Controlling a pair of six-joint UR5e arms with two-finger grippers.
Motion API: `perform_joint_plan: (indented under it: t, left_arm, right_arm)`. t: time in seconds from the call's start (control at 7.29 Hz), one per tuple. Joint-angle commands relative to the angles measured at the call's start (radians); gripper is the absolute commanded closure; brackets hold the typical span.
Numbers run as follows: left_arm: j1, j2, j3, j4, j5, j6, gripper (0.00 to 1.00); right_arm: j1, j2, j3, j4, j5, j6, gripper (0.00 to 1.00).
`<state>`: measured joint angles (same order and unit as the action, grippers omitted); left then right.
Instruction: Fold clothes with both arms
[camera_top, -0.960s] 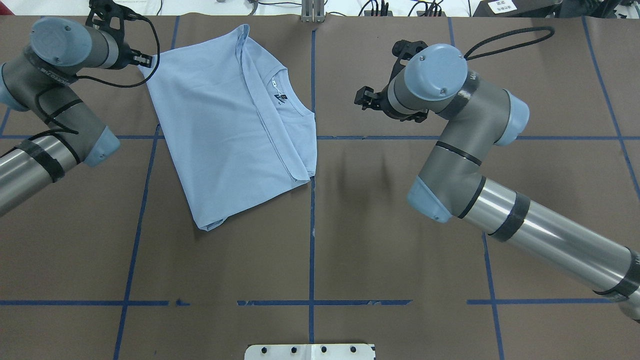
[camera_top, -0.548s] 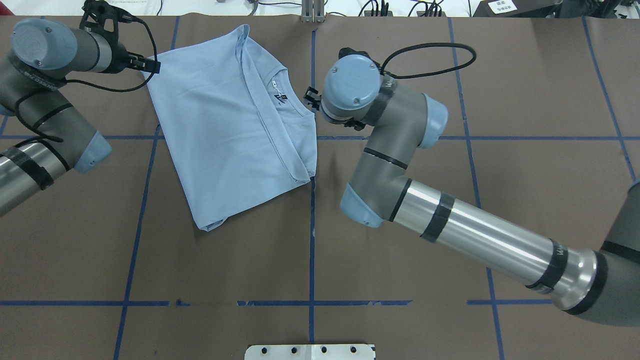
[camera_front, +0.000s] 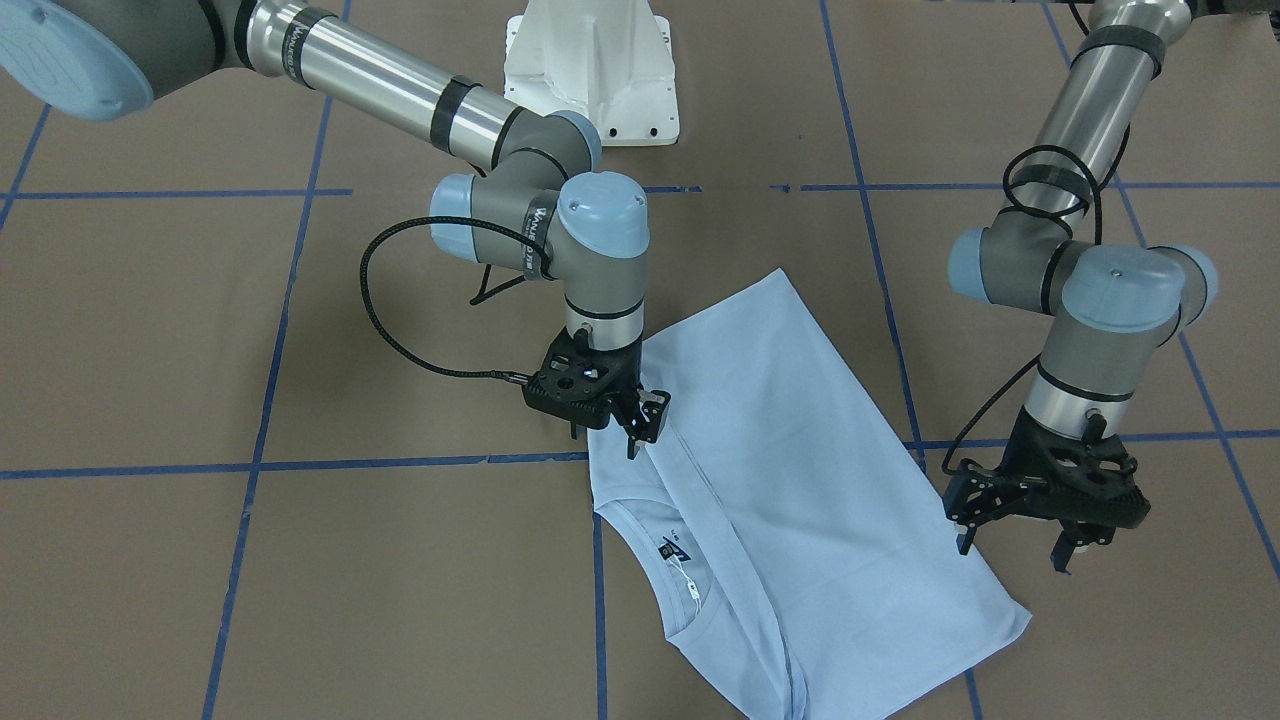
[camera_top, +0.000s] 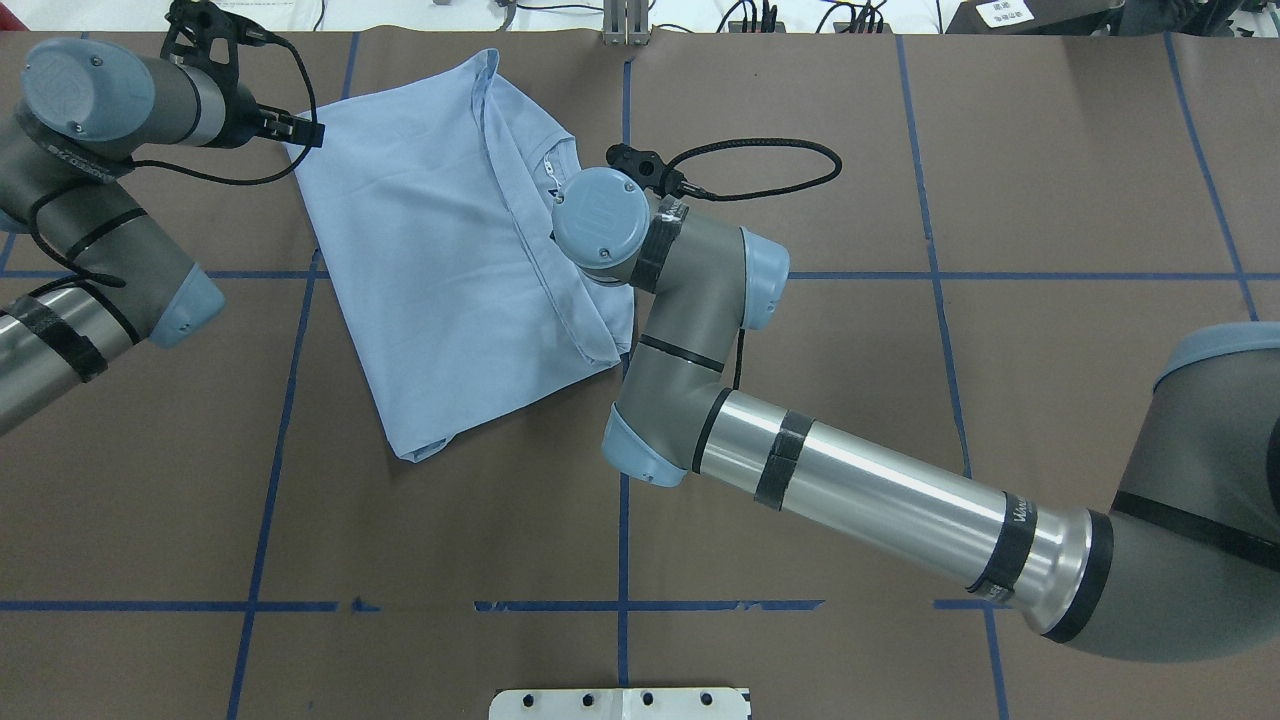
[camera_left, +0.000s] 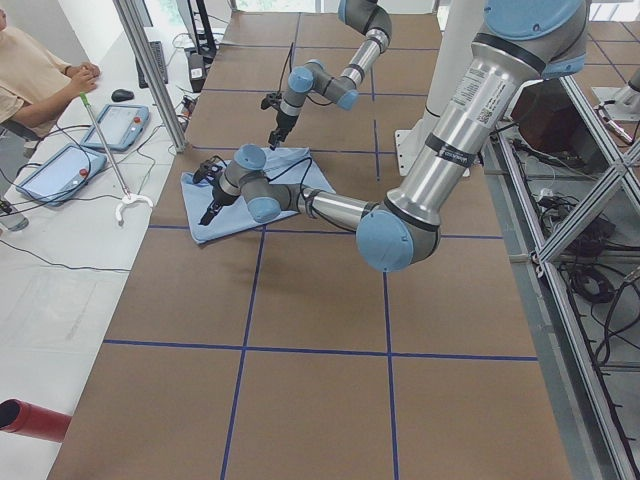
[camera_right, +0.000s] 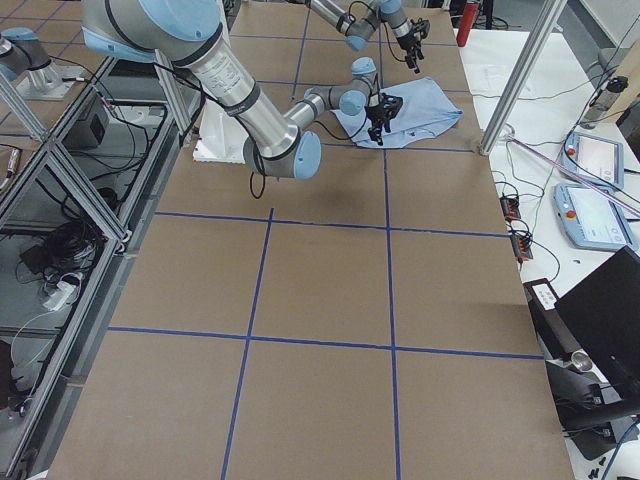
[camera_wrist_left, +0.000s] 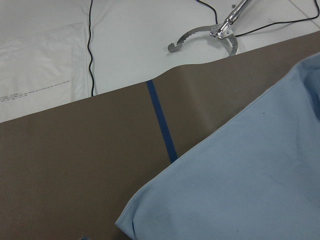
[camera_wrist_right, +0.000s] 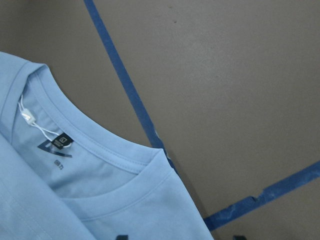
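Note:
The light blue T-shirt (camera_top: 440, 260) lies folded on the brown table, collar (camera_wrist_right: 115, 150) and dark neck label (camera_front: 675, 550) face up on its right side. The palm-tree print is hidden. My left gripper (camera_front: 1010, 545) is open at the shirt's far left corner, and it also shows in the overhead view (camera_top: 305, 130). That corner shows in the left wrist view (camera_wrist_left: 150, 210). My right gripper (camera_front: 625, 430) is open, low over the shirt's edge beside the collar. The overhead view hides it under its own wrist.
Blue tape lines (camera_top: 623, 420) grid the table. The white pedestal base (camera_front: 590, 70) stands at the robot's side. Beyond the far edge lie cables and a metal hook tool (camera_wrist_left: 220, 32). An operator (camera_left: 30, 70) sits by tablets at the far side.
My right arm has swung left from open table to the shirt's collar edge. My left gripper has shifted slightly onto the shirt's far left corner. The shirt has not moved.

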<state>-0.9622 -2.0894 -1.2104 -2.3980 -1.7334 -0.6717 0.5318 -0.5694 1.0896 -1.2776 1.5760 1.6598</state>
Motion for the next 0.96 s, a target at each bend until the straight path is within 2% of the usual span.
perform_joint_plan:
  t: [0.0,0.27,0.69,0.82]
  left_arm:
    - [0.002,0.000,0.000,-0.001,0.000,0.000,0.00]
    - [0.002,0.000,0.000,-0.001,0.000,0.000,0.00]
    - [0.003,0.002,0.002,-0.001,0.000,0.000,0.00]
    - [0.005,0.002,0.000,-0.001,0.000,-0.002,0.00]
  right_arm:
    - [-0.010,0.002,-0.013,-0.003,-0.007,-0.037,0.33]
    - [-0.015,0.000,-0.013,-0.005,-0.004,-0.055,0.40]
    - [-0.018,-0.006,-0.013,-0.011,-0.007,-0.093,0.59]
    - [-0.018,-0.006,-0.013,-0.011,-0.007,-0.097,0.72]
